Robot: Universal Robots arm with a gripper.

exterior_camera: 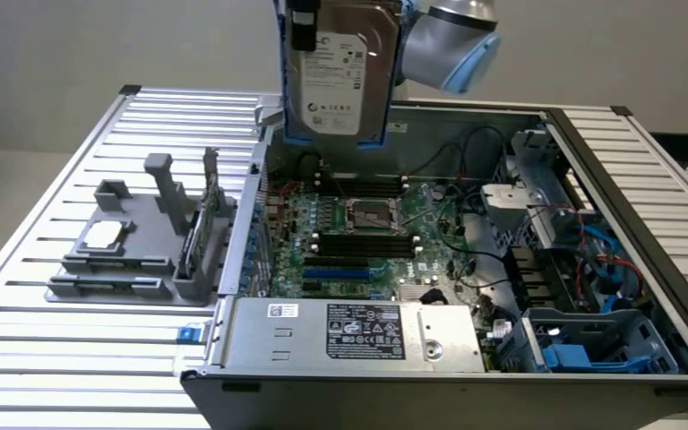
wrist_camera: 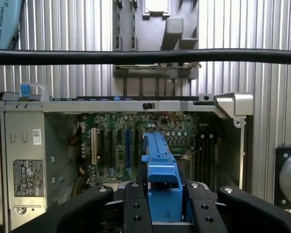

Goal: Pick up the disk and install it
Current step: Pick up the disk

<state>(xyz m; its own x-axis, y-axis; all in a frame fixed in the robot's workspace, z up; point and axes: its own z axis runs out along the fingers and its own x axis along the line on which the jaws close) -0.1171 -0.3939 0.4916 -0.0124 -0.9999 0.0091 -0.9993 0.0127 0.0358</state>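
A slatted aluminium table (exterior_camera: 69,358) fills the scene, its ribs running across under everything. A plain pale wall rises behind it. An open computer case (exterior_camera: 669,296) lies on the table with its side off, so the green motherboard (exterior_camera: 362,237) faces up. A grey labelled power-supply box (exterior_camera: 356,333) sits along the case's near edge, and blue drive-bay fittings (exterior_camera: 583,354) sit in the near corner at the exterior view's right. Beside the case, at the exterior view's left, a grey plastic fixture (exterior_camera: 129,251) stands on the slats with a small silver-white chip (exterior_camera: 103,235) lying flat on it.

The disk (exterior_camera: 341,76) is off the table — it hangs in the air over the far edge of the case, above the motherboard. Its long axis is upright. Its broad labelled face is turned toward the exterior camera, and the blue carrier runs down both long edges and under the lower end. In the wrist view the blue carrier edge of the disk points down at the board.

The arm comes in from above. Its grey wrist joint (exterior_camera: 451,40) with a pale blue cap sits just beside the disk's upper end, at the exterior view's right. The gripper (wrist_camera: 162,196) points straight down at the open case. Its black fingers (wrist_camera: 136,204) press on either side of the blue carrier — the jaws are clamped on the disk. A black cable (wrist_camera: 145,57) crosses the wrist view in front of the table.
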